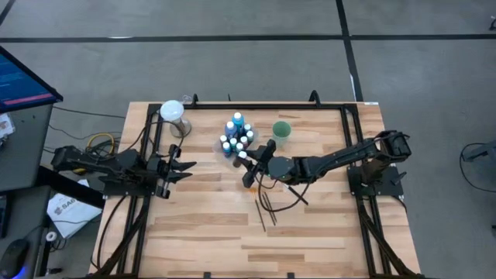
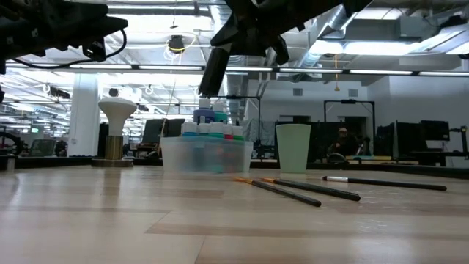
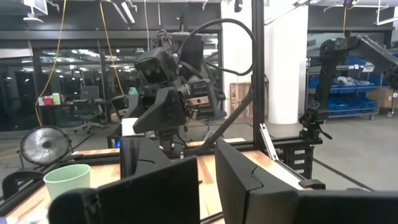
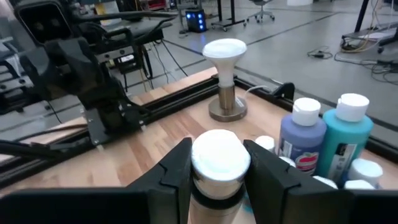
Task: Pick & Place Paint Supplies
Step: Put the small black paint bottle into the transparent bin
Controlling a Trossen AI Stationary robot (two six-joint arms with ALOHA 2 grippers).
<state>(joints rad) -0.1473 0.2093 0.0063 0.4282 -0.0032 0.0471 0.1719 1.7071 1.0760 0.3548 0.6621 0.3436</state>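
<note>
White-capped paint bottle (image 4: 219, 163) upright, cap up, clamped between right gripper (image 4: 217, 171) fingers (image 4: 177, 171).

green cup (image 1: 281, 131) upright | clear tray (image 2: 206, 155) | white lamp (image 1: 173, 114) at table's rear

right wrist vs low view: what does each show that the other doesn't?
Right wrist only: the right gripper shut on a white-capped bottle, its fingers on either side of the cap; also the left arm waiting at the table's far edge.

Low only: three brushes lying on the table, the green cup, and the clear tray holding the small bottles.

Both: the white lamp-shaped stand and the two taller blue bottles.
</note>
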